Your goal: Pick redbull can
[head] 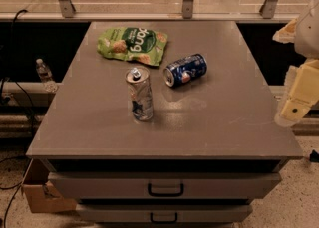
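The redbull can (139, 94) stands upright near the middle of the grey table top (219, 117). It is tall, slim and silver with blue patches, a shiny pull-tab top and a slight dent. My gripper (293, 110) is at the right edge of the view, off the table's right side and well to the right of the can. It holds nothing that I can see.
A dark-blue soda can (185, 70) lies on its side just behind and right of the redbull can. A green snack bag (132, 45) lies at the back left. The table has drawers (165, 188) in front. A water bottle (45, 74) and a cardboard box (42, 192) stand at the left.
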Controlling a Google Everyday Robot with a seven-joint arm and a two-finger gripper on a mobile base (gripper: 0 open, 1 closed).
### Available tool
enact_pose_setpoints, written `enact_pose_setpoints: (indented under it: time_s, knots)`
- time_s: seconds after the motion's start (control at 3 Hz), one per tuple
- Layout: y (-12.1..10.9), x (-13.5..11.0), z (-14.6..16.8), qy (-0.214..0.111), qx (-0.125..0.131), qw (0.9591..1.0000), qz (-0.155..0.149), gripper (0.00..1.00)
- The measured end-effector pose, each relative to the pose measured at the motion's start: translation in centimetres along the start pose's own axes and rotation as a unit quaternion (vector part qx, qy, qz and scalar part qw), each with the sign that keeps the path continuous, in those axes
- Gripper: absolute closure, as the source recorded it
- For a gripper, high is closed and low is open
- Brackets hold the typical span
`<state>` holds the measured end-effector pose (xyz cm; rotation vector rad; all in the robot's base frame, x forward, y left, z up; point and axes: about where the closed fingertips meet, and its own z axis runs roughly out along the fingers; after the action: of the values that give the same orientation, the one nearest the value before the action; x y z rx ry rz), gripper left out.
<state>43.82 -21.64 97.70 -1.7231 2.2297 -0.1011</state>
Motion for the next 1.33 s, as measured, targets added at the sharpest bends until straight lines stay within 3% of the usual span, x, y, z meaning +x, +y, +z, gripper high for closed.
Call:
enact_pose_setpoints:
  time_s: [0.33, 0.67, 1.0, 1.33]
  knots:
    - [0.0, 0.0, 0.0, 0.0, 0.0, 1.0, 0.0, 0.0]
    - [-0.4, -2.0, 1.5, -0.043, -0.006, 0.9989, -0.021, 0.0]
    - [-0.9, -5.3, 5.2, -0.123, -0.028, 0.9908, -0.049, 0.0]
    - [-1.1, -10.5, 8.8, -0.231, -0.068, 0.9672, -0.081, 0.0]
